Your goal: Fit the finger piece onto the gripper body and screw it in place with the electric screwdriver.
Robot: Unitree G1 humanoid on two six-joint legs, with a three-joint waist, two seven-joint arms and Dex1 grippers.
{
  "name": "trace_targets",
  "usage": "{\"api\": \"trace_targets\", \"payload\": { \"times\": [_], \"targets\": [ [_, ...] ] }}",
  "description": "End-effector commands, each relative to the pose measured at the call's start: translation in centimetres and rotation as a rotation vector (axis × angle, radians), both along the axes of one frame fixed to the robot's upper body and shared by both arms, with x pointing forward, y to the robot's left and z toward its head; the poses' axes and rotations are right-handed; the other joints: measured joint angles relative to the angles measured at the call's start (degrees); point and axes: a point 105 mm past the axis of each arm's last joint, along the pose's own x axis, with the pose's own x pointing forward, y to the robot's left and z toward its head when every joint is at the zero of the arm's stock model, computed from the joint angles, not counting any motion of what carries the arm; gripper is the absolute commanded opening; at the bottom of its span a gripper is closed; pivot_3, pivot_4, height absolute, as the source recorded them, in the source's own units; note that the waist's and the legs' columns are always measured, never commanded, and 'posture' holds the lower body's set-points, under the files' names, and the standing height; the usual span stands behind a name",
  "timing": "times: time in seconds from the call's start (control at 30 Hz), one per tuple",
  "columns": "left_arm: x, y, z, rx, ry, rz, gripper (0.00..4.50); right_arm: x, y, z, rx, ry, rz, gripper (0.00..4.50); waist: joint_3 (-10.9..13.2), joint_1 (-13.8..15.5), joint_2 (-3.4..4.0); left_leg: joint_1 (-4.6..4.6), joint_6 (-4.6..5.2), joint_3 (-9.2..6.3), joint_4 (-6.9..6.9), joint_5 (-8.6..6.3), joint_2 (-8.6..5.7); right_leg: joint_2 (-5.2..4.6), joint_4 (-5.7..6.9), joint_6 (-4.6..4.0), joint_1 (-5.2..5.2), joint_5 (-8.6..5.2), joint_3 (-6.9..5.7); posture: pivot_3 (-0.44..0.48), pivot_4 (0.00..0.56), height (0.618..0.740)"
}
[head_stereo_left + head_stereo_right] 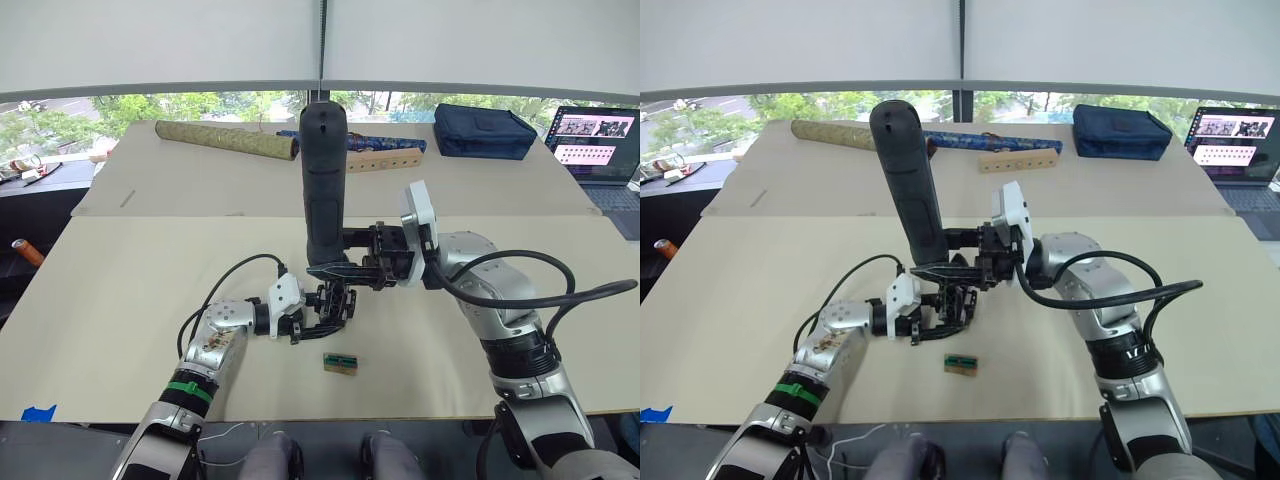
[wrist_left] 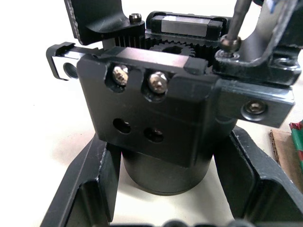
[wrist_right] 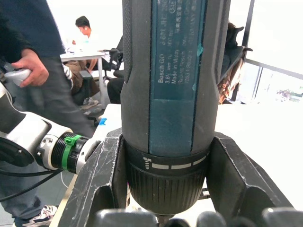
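Black gripper body (clamped) meets electric screwdriver bit.

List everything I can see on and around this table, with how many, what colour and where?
electric screwdriver: one, dark blue-black, upright over the table's middle, held by the right gripper, bit down on the gripper body.
gripper body: one, black, near middle of the table, held by the left gripper.
small wooden block: one, tan with green top, near edge, in front of the gripper body.
gold patterned tube: one, far left.
blue patterned tube: one, far middle.
wooden strip with holes: one, light tan, far middle.
bag: one, navy, far right.
laptop: one, open, far right.
person: one, dark top, standing beside the table.
left gripper: jaws partly open, closed on the gripper body.
right gripper: jaws partly open, closed on the electric screwdriver.
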Motion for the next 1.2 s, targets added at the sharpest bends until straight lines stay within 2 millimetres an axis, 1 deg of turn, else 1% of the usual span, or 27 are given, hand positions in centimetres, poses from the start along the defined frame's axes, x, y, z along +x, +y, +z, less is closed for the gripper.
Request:
{"api": "trace_targets", "payload": {
  "times": [0.03,0.27,0.33,0.5,0.57,0.63,0.67,0.8,0.87,0.97,1.2],
  "targets": [
    [-0.6,-0.4,-0.1,0.000,0.012,-0.029,2.36,0.6,0.0,-4.6,-0.153,0.125,-0.048,1.90,-0.1,-0.1,-0.02,0.01,0.00,0.00,0.00,0.00,0.00,0.00,0.00,0.00,0.01,0.00,0.00,0.000,0.150,0.740],
    [-0.4,-0.3,0.0,0.000,0.010,-0.024,2.36,1.0,-0.2,-6.1,-0.188,0.200,-0.091,1.90,-0.5,-0.1,-0.25,0.04,0.01,-0.01,-0.03,-0.01,0.02,-0.01,-0.02,0.00,0.02,0.00,0.00,0.000,0.150,0.740],
    [-0.4,-0.2,0.0,-0.001,0.011,-0.021,2.36,1.1,-0.3,-6.1,-0.180,0.205,-0.097,1.90,-0.6,-0.1,-0.33,0.04,0.01,-0.02,-0.05,-0.01,0.02,-0.02,-0.02,0.00,0.02,0.00,0.00,0.000,0.150,0.740],
    [-0.4,-0.1,-0.1,0.002,0.014,-0.018,2.36,0.9,-0.3,-5.2,-0.141,0.160,-0.081,1.90,-0.7,-0.2,-0.39,0.05,0.01,-0.02,-0.06,-0.01,0.02,-0.03,-0.04,-0.01,0.02,0.00,0.01,0.000,0.150,0.740],
    [-0.4,0.0,-0.1,0.004,0.016,-0.016,2.36,0.8,-0.4,-3.8,-0.097,0.116,-0.062,1.90,-0.7,-0.2,-0.39,0.05,0.02,-0.02,-0.06,-0.02,0.02,-0.04,-0.04,-0.01,0.02,0.00,0.01,0.000,0.150,0.740],
    [-0.4,0.1,-0.2,0.006,0.016,-0.014,2.36,0.4,-0.5,-2.0,-0.048,0.057,-0.026,1.90,-0.7,-0.1,-0.40,0.05,0.02,-0.02,-0.06,-0.02,0.02,-0.04,-0.04,-0.01,0.01,0.00,0.01,0.000,0.150,0.740],
    [-0.3,0.1,-0.2,0.009,0.015,-0.011,2.36,0.2,-0.6,-0.5,-0.003,0.014,-0.007,1.90,-0.7,-0.2,-0.39,0.03,0.02,-0.02,-0.06,-0.02,0.02,-0.04,-0.05,-0.01,0.00,0.00,0.01,0.000,0.150,0.740],
    [-0.3,0.3,-0.6,0.024,0.017,0.000,2.36,-0.9,-1.0,3.6,0.111,-0.077,0.059,1.90,-0.6,-0.2,-0.39,-0.08,0.03,-0.01,-0.06,-0.02,0.01,-0.04,-0.07,-0.02,-0.12,0.01,0.02,0.000,0.150,0.740],
    [-0.2,0.4,-0.8,0.033,0.019,0.007,2.36,-1.4,-1.1,4.8,0.136,-0.102,0.085,1.90,-0.6,-0.2,-0.38,-0.23,0.02,-0.02,-0.05,-0.02,0.01,-0.04,-0.06,-0.02,-0.24,0.01,0.01,0.000,0.150,0.740],
    [-0.3,0.4,-1.2,0.047,0.022,0.014,2.36,-1.9,-1.1,5.4,0.146,-0.130,0.112,1.90,-0.6,-0.1,-0.37,-0.31,0.02,-0.02,-0.06,-0.02,0.01,-0.04,-0.05,-0.02,-0.27,0.01,-0.02,0.000,0.150,0.740],
    [-0.3,0.5,-1.7,0.053,0.048,0.029,2.36,-2.3,-1.6,6.0,0.159,-0.159,0.129,1.90,-0.6,-0.1,-0.38,-0.29,0.07,0.00,-0.04,-0.05,0.00,-0.04,-0.12,-0.02,-0.22,0.01,-0.04,0.000,0.150,0.740]
  ]
}}
